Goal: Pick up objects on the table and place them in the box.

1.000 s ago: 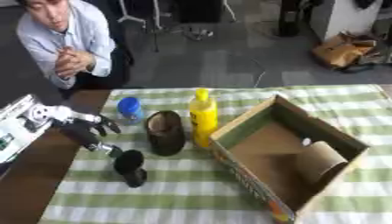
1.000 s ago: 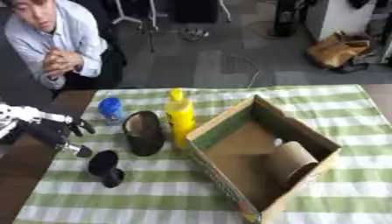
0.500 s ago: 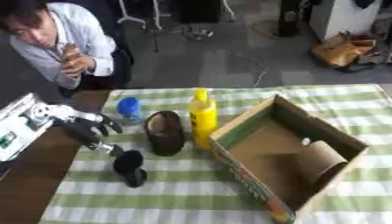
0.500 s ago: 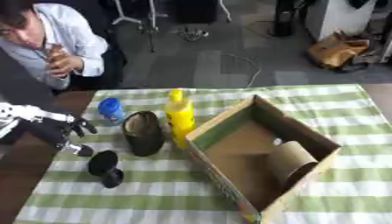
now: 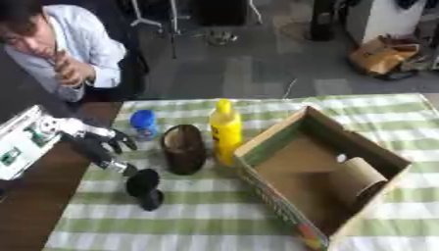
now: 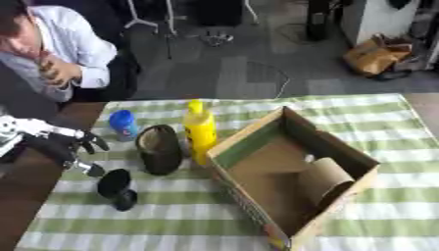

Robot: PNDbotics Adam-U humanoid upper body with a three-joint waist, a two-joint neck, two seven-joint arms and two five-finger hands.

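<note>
Black object lies just below left hand (fingers spread).

Count on worktop, outside box: one yellow bottle, upright; one blue-capped small bottle; one dark brown cylindrical container; one black object, shape unclear. Four loose items in all.

Cardboard box: one, open at top.

Inside box: one brown roll; one small white item, too small to identify.

Robot hand in view: one, at left.
</note>
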